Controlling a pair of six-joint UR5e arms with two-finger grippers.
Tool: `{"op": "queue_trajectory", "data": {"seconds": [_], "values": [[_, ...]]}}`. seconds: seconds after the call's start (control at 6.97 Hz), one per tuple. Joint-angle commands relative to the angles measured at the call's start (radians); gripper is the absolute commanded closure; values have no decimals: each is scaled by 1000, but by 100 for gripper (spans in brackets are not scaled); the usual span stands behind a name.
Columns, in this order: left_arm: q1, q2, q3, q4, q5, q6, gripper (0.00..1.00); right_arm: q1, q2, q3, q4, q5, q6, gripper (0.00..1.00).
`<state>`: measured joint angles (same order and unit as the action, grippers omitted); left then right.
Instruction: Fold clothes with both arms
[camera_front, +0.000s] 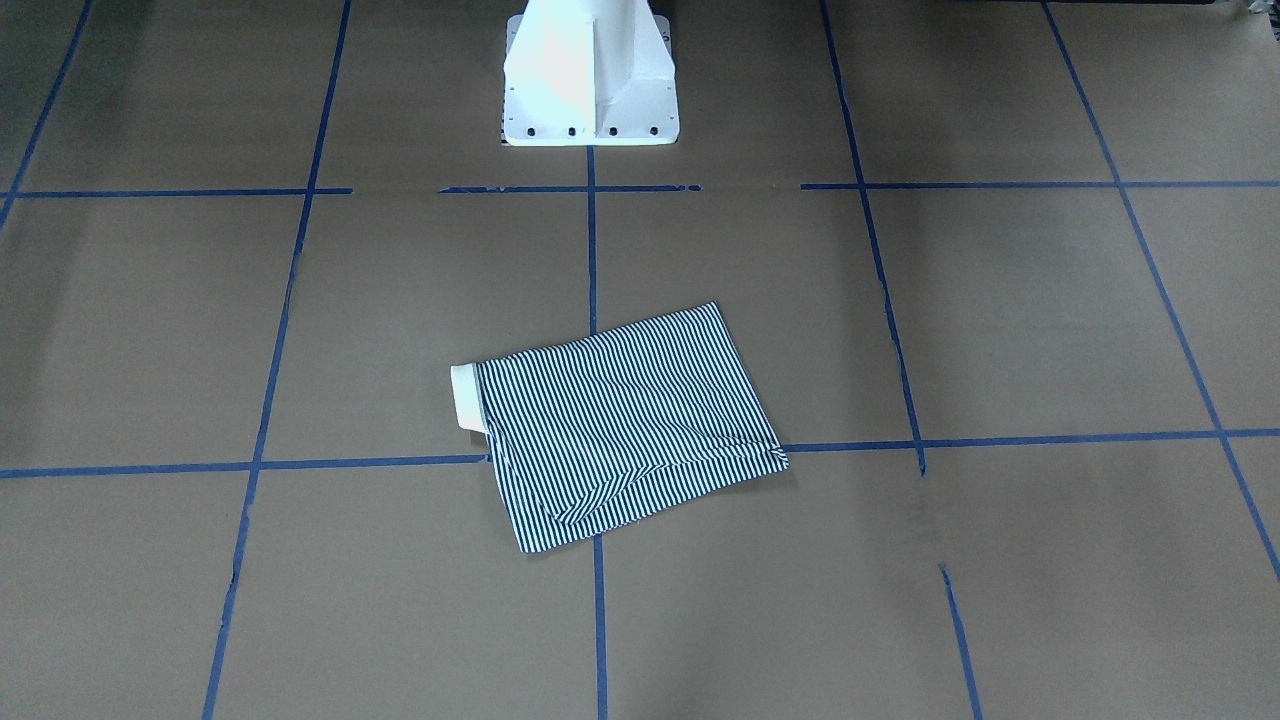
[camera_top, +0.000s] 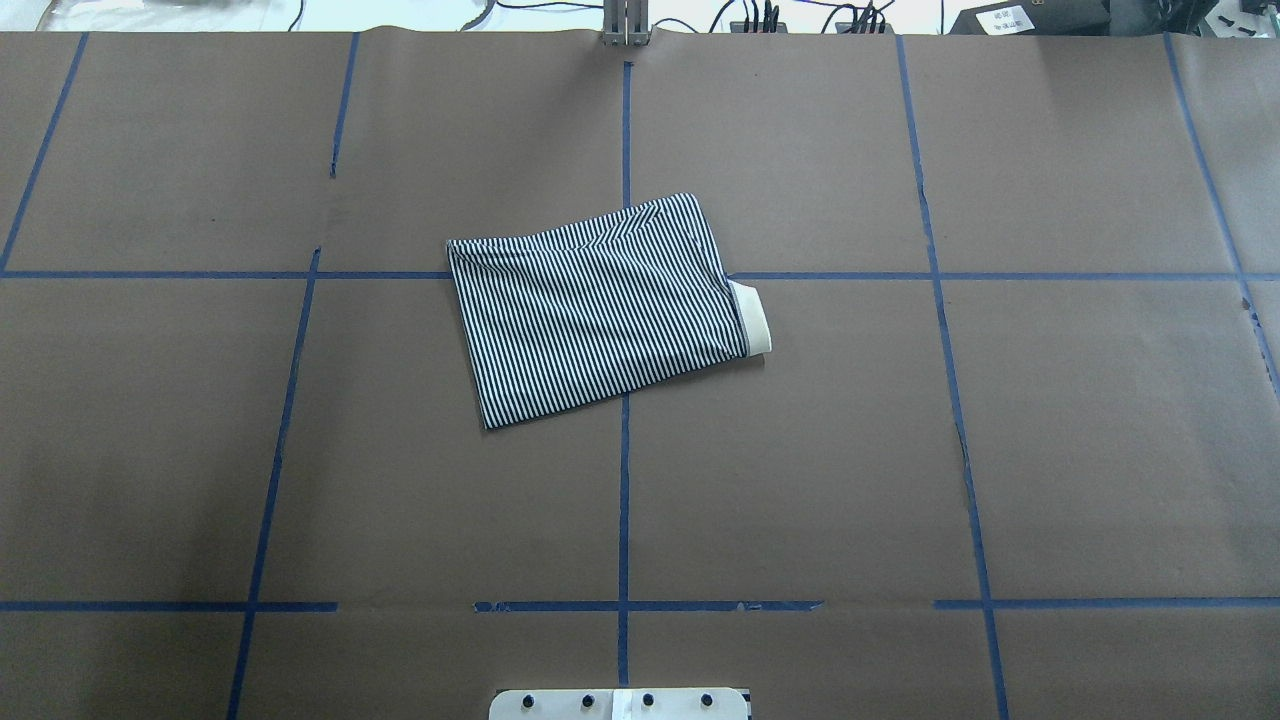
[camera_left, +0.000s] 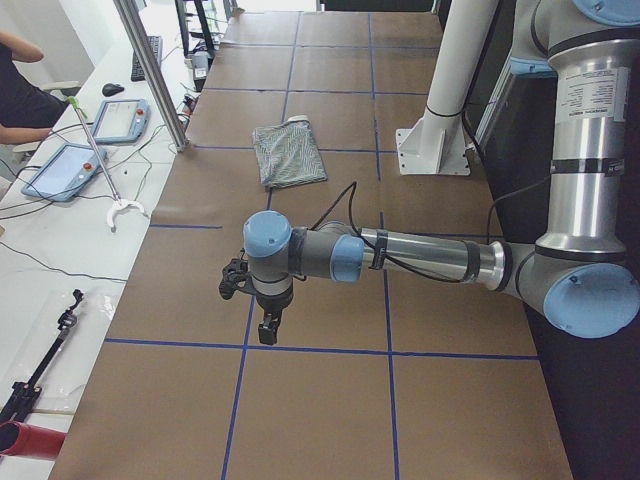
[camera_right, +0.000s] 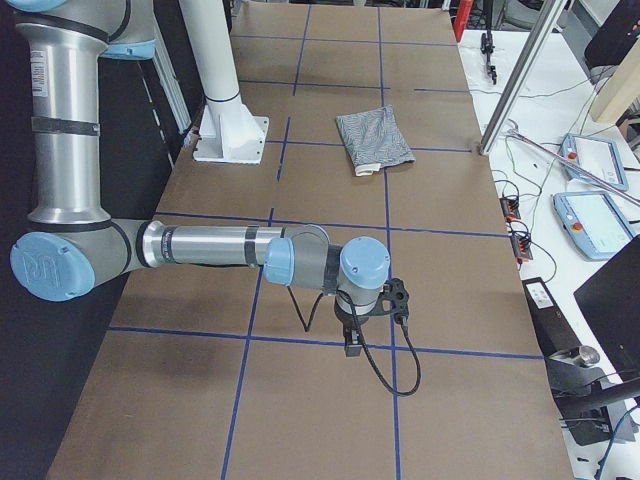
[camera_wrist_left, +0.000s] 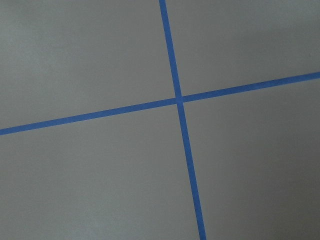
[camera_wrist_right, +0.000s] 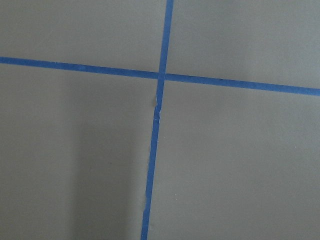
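Near the middle of the table (camera_top: 1000, 450), a little toward the edge far from the robot: polo shirt (camera_top: 600, 310), folded flat into a compact rectangle. Thin navy-and-white stripes across the whole top face. Cream collar (camera_top: 755, 318) poking out of the short side that faces the table's right end. Skewed against the blue tape grid (camera_top: 624, 480) and lying over one of its crossings. A diagonal tuck of fabric along the side farthest from the robot.

Left gripper (camera_left: 267, 328) pointing down above the table's left end, right gripper (camera_right: 352, 345) likewise above the right end, both well apart from the polo shirt. Cannot tell whether either is open or closed. Only brown paper and a tape crossing under each wrist camera.
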<state>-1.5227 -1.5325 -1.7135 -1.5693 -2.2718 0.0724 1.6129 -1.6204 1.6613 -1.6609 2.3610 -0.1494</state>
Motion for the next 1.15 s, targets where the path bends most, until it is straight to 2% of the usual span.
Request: {"op": "queue_trajectory", "data": {"seconds": [0.0, 0.14, 0.86, 1.0], "values": [[1, 0, 0, 0, 0, 1, 0, -62, 4, 2, 88, -2, 162, 0], [-1, 2, 0, 3, 0, 1, 0, -76, 13, 11, 119, 4, 229, 0], [-1, 8, 8, 9, -32, -6, 0, -76, 13, 12, 119, 7, 243, 0], [-1, 8, 6, 8, -32, -92, 0, -76, 13, 12, 119, 7, 241, 0]]}}
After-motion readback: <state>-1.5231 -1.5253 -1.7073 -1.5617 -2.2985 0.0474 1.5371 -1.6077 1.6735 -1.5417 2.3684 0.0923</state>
